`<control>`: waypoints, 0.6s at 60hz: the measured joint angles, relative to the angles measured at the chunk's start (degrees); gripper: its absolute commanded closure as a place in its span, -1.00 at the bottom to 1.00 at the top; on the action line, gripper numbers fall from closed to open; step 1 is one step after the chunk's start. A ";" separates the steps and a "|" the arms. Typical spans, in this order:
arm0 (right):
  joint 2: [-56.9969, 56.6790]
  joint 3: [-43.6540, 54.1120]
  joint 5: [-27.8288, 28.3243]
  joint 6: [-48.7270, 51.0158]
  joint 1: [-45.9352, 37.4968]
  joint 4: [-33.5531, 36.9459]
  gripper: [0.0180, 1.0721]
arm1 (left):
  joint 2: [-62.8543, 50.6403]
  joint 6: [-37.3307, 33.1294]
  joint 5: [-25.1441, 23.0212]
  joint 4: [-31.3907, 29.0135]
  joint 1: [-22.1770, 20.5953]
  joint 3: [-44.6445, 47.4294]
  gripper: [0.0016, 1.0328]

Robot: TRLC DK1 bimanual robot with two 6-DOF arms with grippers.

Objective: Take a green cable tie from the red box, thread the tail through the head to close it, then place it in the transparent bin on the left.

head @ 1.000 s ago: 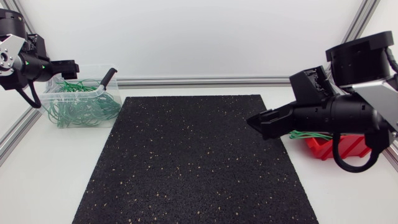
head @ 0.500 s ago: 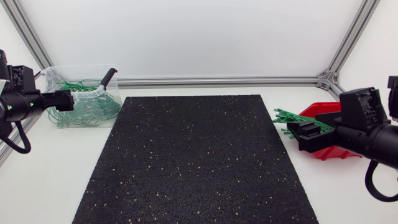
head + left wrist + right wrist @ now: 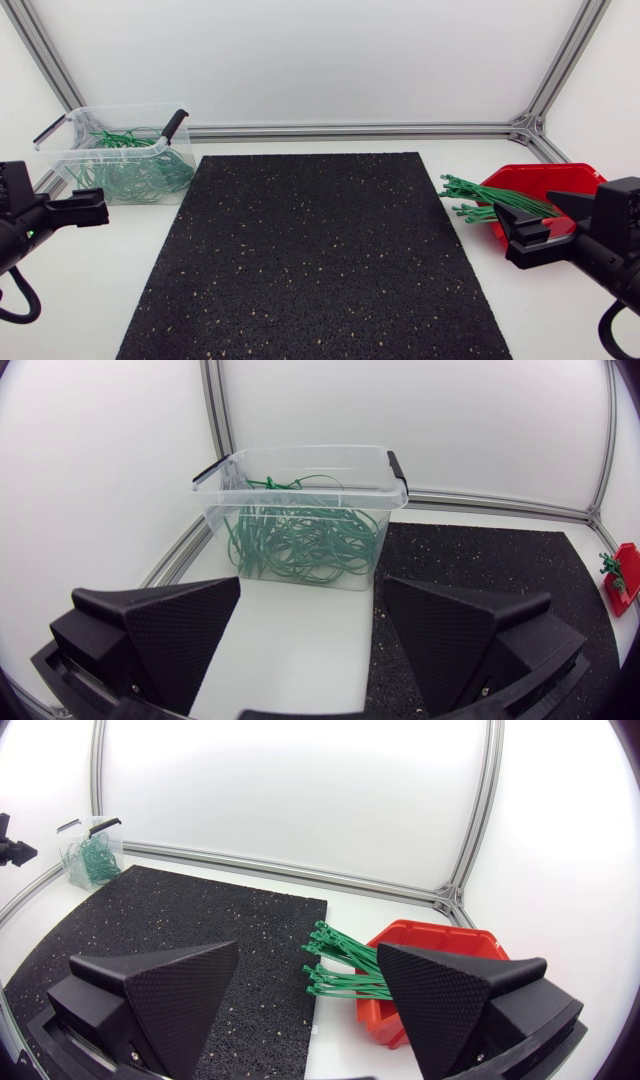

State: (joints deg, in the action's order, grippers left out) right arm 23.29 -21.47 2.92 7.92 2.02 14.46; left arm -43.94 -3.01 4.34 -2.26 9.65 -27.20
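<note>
The red box (image 3: 545,190) stands at the right of the table, with a bundle of straight green cable ties (image 3: 480,205) sticking out over its left edge. The transparent bin (image 3: 62,135) stands at the back left and holds several looped green ties (image 3: 135,175). My left gripper (image 3: 92,210) is well above the table at the left edge, in front of the bin, open and empty. In its wrist view its fingers (image 3: 312,600) frame the bin (image 3: 300,452) ahead. My right gripper (image 3: 522,240) sits just in front of the red box, open and empty, and the ties (image 3: 340,970) lie ahead of it (image 3: 308,955).
A black speckled mat (image 3: 320,250) covers the middle of the table. An aluminium frame rail (image 3: 350,130) runs along the back edge. White table surface shows on both sides of the mat.
Both arms have drawn back to the side edges. The left gripper left the bin and dropped down in front of it. The right gripper moved off the mat to beside the red box.
</note>
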 measured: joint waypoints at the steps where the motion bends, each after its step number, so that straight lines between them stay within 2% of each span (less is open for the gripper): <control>1: -0.46 0.42 -0.04 -0.07 -0.02 -0.24 -0.92 | 0.92 0.00 0.00 0.02 -0.09 0.52 -0.92; 14: -6.69 6.10 -0.76 -1.68 -0.42 -4.07 -0.92 | 14.49 0.02 -0.48 0.24 -0.50 7.82 -0.92; 36: -17.22 15.32 -1.77 -4.94 -1.11 -10.43 -0.92 | 25.57 0.26 -1.55 0.68 -3.72 14.67 -0.92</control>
State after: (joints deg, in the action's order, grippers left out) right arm 6.07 -6.15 1.15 2.98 0.91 4.03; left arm -18.37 -2.74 2.79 -1.58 5.93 -12.53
